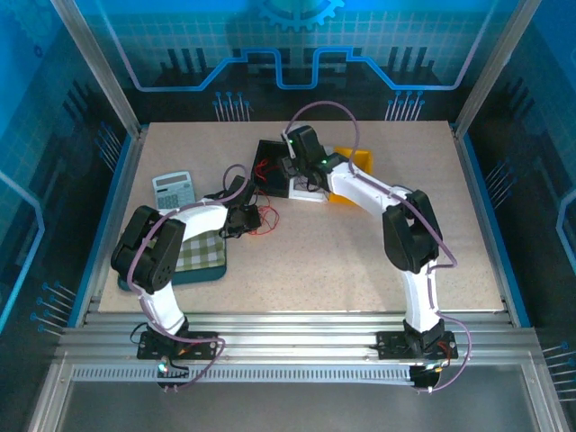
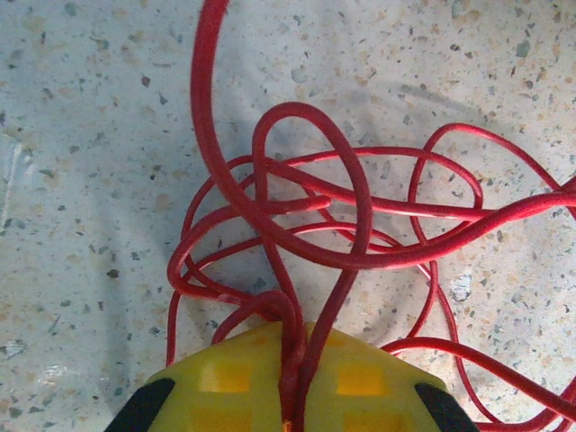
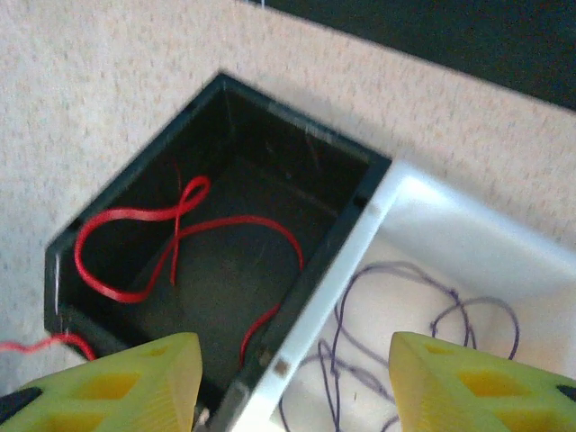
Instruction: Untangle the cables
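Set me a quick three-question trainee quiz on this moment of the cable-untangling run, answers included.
1. True or false: the left gripper is shut on a red wire from the tangle lying on the table.
2. Which wire lies in the white box? A red; B purple; C grey.
3. Fill in: the right gripper, jaws open, hovers over the ___ box that contains a second red wire.
Key: 1 true. 2 B, the purple wire. 3 black: the black box.
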`<action>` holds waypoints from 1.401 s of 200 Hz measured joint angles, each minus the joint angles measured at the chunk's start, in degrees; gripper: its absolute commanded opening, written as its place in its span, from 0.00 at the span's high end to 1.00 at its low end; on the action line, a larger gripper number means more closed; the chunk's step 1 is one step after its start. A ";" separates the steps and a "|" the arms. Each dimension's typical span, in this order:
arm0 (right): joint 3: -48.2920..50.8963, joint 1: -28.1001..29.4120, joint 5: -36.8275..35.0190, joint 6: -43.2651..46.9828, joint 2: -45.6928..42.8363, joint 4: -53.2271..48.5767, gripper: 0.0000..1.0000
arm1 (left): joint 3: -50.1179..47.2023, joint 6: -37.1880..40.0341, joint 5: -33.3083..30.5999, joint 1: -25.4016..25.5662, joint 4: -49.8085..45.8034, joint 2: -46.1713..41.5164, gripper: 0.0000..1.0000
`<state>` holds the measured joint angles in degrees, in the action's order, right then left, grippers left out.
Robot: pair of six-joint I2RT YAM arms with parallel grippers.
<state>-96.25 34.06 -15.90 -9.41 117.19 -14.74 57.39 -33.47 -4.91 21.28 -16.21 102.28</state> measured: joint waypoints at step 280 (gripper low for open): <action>9.49 0.48 30.25 -8.20 5.66 -5.40 0.68 | 0.96 0.46 -0.20 0.98 -1.55 0.33 0.96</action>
<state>-86.76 34.54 14.35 -17.61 122.85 -20.14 58.35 -33.01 -5.10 22.26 -17.76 102.61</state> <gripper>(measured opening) 0.322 0.082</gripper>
